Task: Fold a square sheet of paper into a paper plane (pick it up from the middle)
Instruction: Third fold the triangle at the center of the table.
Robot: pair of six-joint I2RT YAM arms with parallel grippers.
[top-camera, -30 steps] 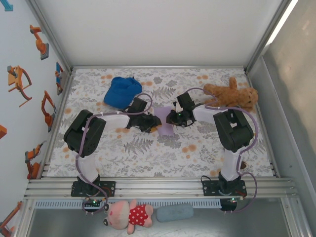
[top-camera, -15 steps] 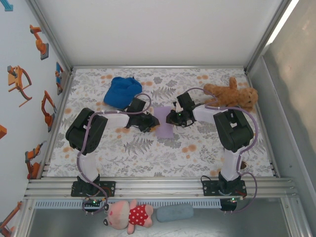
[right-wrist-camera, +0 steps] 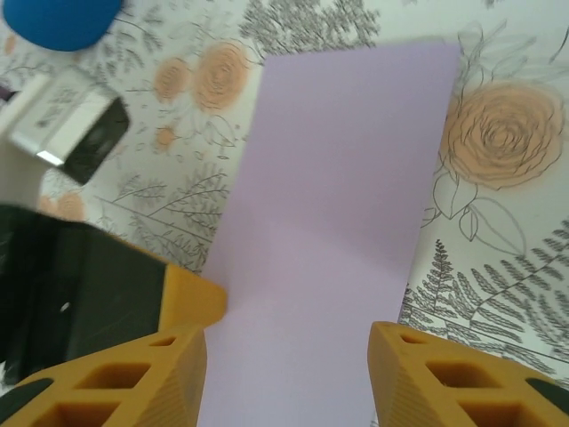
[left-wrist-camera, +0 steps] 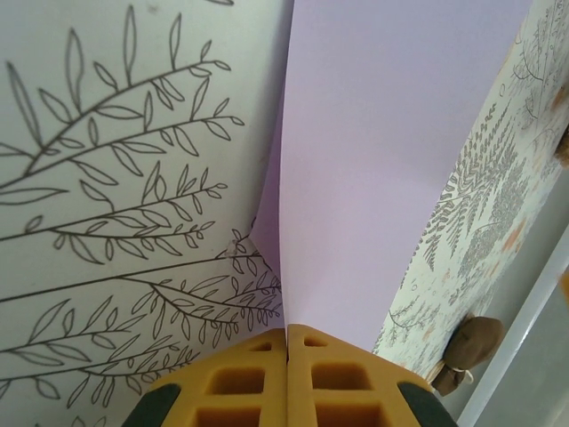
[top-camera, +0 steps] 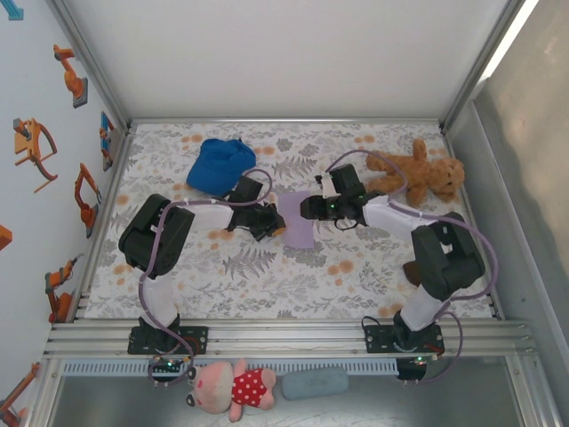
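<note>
Since earlier: left gripper (left-wrist-camera: 286,342) has closed on the paper sheet's (right-wrist-camera: 338,196) left edge, and right gripper (right-wrist-camera: 289,322) has opened. The sheet lies between the spread right jaws.

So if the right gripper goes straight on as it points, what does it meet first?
Probably the sheet of paper, lying flat just ahead of the right gripper; depth is unclear.

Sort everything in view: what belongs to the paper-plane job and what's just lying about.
Job:
sheet of paper
left end effector, shut on its edge
right end effector, open over it

Lying about:
blue cap
brown teddy bear
pink stuffed toy
grey-blue pad
</note>
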